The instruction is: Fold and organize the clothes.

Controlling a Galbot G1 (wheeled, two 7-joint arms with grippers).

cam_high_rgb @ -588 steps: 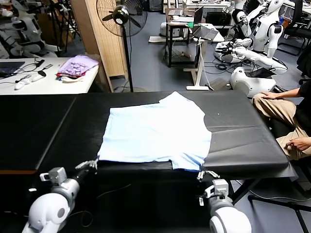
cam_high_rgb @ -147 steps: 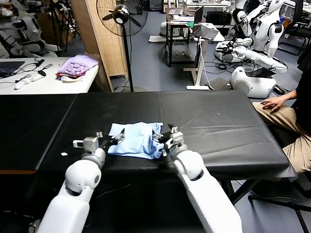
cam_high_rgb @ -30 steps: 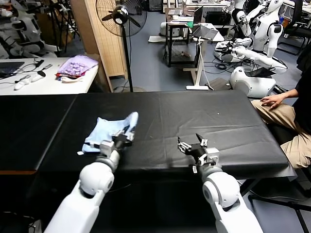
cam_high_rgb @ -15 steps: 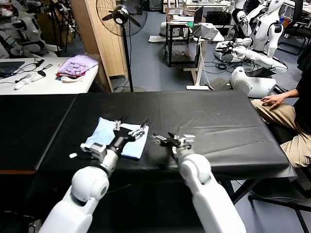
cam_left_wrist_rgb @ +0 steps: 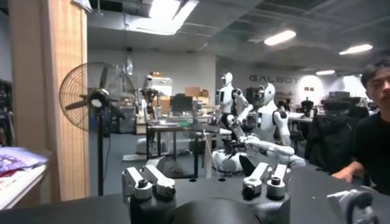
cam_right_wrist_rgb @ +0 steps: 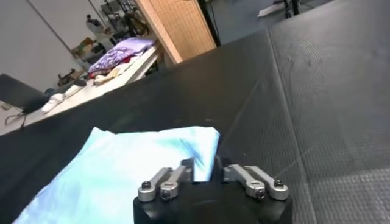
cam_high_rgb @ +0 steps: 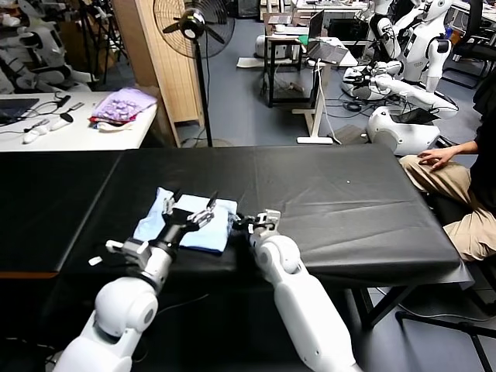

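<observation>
Folded pale blue T-shirt (cam_high_rgb: 188, 222) lies flat on black surface (cam_high_rgb: 349, 201), toward my left, near front edge. My left gripper (cam_high_rgb: 190, 212) hovers above shirt, fingers spread wide, holding nothing. My right gripper (cam_high_rgb: 246, 222) sits just beside shirt's right edge, low over surface, fingers apart, empty.

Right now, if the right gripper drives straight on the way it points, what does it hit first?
Most likely the folded blue T-shirt: the right gripper points at its near edge, fingers apart, low over the black table. Depth is unclear.
</observation>
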